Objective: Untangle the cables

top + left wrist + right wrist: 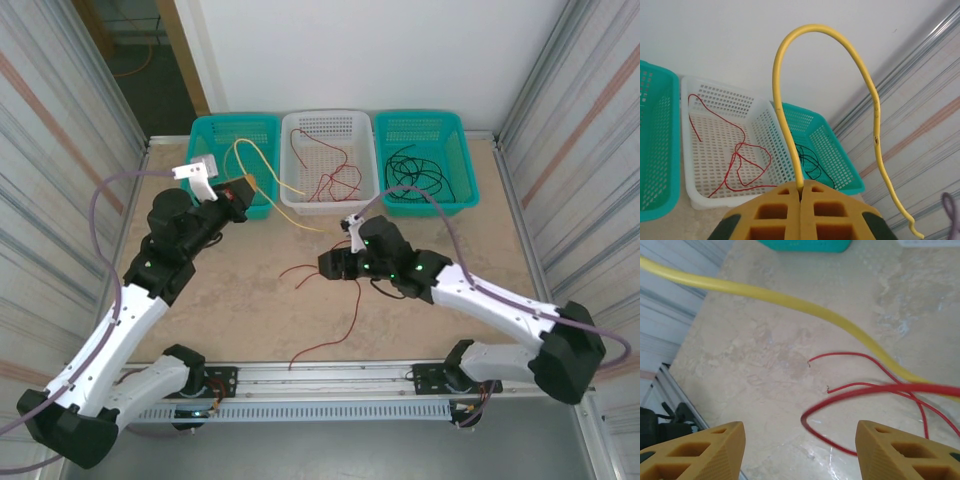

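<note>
Beige marbled worktop [250,300] with corrugated walls either side, and I've got three perforated plastic baskets along the far edge: left teal basket [232,122], white basket [330,115], right teal basket [420,117]. One thin red cable [335,180] lies looped inside the white one, and a thin black cable [415,175] is coiled in the right teal one.

The pale yellow cable [812,27] rises in a tall arch out of the left gripper [801,190], whose fingers are pressed tight together on it. In the right wrist view it hangs above the worktop. That arm reaches forward with the gripper raised at the front of the left teal basket.

Loose red cables [875,389] sprawl mid-worktop, clear of the yellow one. The right arm is bent in toward the centre, and the right gripper [800,432] hovers over them, partly open and holding nothing.
</note>
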